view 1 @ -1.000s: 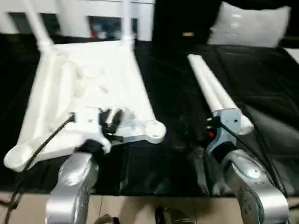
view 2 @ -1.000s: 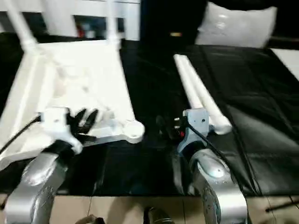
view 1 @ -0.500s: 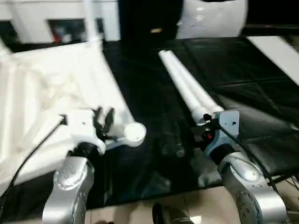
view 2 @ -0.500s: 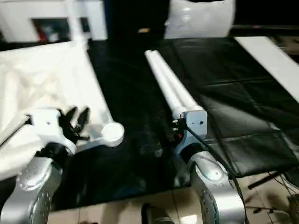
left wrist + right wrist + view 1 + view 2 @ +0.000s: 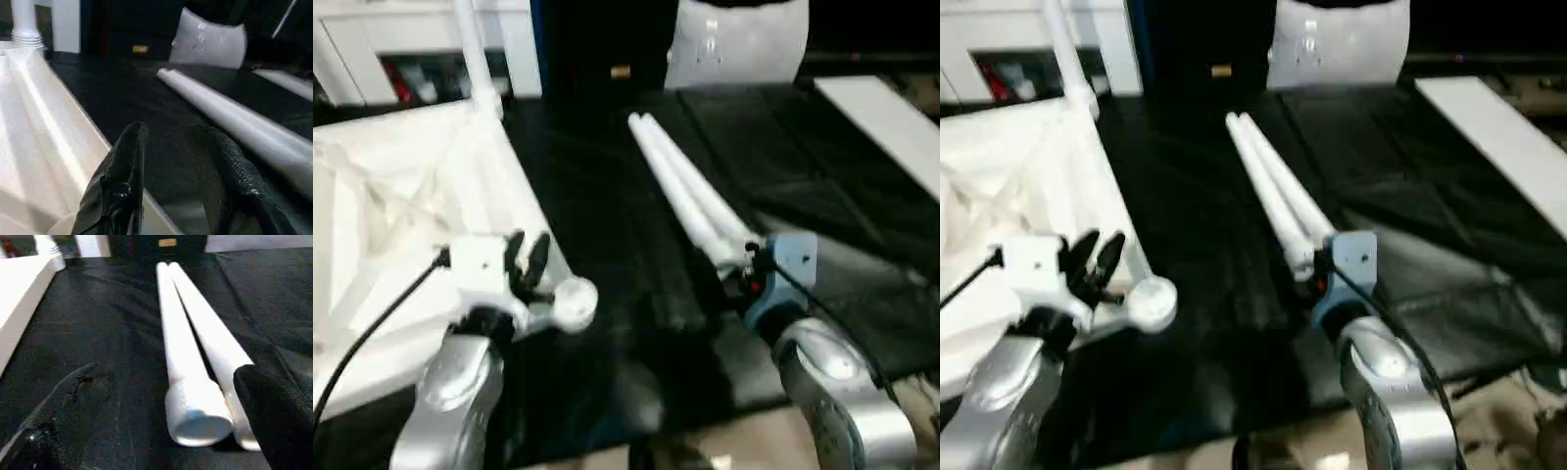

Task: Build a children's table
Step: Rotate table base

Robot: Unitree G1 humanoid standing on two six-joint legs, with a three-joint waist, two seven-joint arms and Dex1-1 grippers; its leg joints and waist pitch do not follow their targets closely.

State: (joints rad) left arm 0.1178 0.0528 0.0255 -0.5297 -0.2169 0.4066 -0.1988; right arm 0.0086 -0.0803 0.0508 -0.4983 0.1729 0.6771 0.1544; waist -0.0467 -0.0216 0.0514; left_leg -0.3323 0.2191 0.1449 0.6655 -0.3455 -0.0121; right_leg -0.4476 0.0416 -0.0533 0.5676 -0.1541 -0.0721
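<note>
White table top point(image 5: 401, 225) upside down on black mat point(image 5: 636, 245) at left, two legs point(image 5: 470, 49) standing in far sockets, two loose legs point(image 5: 190, 362) side by side centre-right, left gripper point(image 5: 527, 257) part-open over near corner socket point(image 5: 575, 301) gripping nothing, right gripper point(image 5: 166, 421) wide open astride loose legs' near ends

— Where's the table top point(image 5: 421, 196)?
— Upside down on the black worktop point(image 5: 607, 225), ribbed underside up, white plastic, a round corner socket point(image 5: 574, 300) at its near corner. Two legs point(image 5: 470, 44) already stand upright in the far corners.
— And the loose legs point(image 5: 188, 342)?
— Two long white round ones lie flat side by side, touching, well apart from the top, their thick ends towards us, thin ends pointing away.
</note>
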